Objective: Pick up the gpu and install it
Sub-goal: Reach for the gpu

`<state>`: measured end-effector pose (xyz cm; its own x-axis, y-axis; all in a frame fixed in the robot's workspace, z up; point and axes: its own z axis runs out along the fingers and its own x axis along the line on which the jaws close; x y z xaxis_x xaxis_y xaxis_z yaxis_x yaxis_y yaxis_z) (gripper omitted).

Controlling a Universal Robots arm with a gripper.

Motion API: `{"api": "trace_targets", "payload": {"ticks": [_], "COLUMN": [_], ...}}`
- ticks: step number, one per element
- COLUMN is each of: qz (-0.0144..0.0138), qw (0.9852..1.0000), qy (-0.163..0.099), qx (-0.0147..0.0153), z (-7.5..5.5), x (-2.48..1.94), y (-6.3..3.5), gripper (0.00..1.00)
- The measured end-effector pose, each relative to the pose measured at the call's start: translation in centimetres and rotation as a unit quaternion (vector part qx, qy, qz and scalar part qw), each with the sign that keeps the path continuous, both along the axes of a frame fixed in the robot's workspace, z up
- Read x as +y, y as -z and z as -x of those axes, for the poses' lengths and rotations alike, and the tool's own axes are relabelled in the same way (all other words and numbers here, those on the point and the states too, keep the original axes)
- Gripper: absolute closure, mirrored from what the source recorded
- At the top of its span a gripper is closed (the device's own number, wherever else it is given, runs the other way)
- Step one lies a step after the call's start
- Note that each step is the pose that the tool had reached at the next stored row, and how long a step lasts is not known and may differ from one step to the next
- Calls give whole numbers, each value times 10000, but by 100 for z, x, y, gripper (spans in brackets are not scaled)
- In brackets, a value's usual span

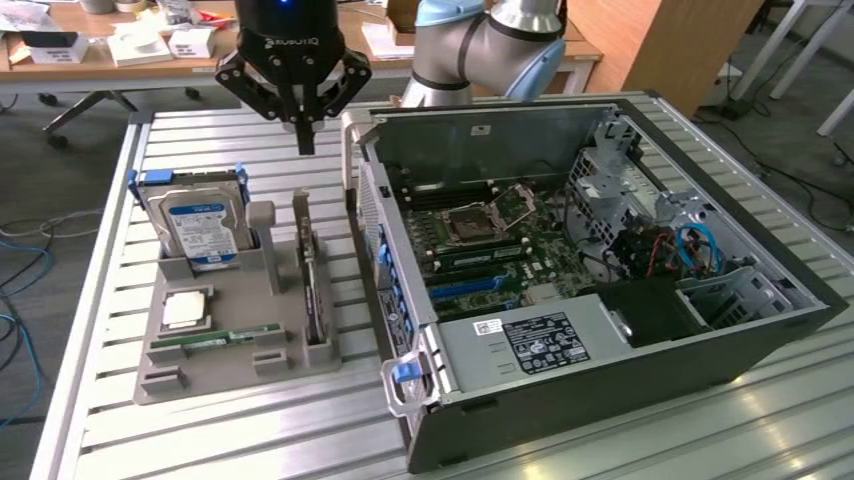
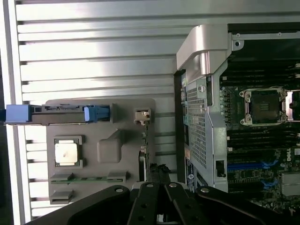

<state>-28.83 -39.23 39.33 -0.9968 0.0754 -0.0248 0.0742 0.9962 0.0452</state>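
Observation:
The gpu [image 1: 310, 290] stands on edge in a slot of the grey holder tray [image 1: 227, 378], a thin dark card with its metal bracket at the far end. In the wrist view the gpu [image 2: 144, 150] is seen edge-on along the tray [image 2: 123, 161], on the side nearest the case. My gripper [image 1: 306, 140] hangs in the air above the tray's far end, roughly over the card's bracket end, fingers shut together and holding nothing. The black linkage of my gripper [image 2: 158, 187] partly covers the card's near end in the wrist view.
The open computer case [image 1: 627, 390] lies on the exterior view's right of the tray, motherboard [image 1: 487, 240] exposed. In the tray are a hard drive [image 1: 200, 225] with blue rails, a CPU [image 1: 184, 308] and a green RAM stick [image 1: 214, 341]. The slatted metal table [image 1: 200, 440] carries everything.

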Motion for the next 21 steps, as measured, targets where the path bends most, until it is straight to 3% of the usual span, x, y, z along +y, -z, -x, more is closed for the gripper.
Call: {"api": "trace_targets", "payload": {"ticks": [21], "qz": [0], "qw": [10000], "qy": [0], "qx": [0], "z": [66], "x": [-28], "y": [0], "gripper": [89]}}
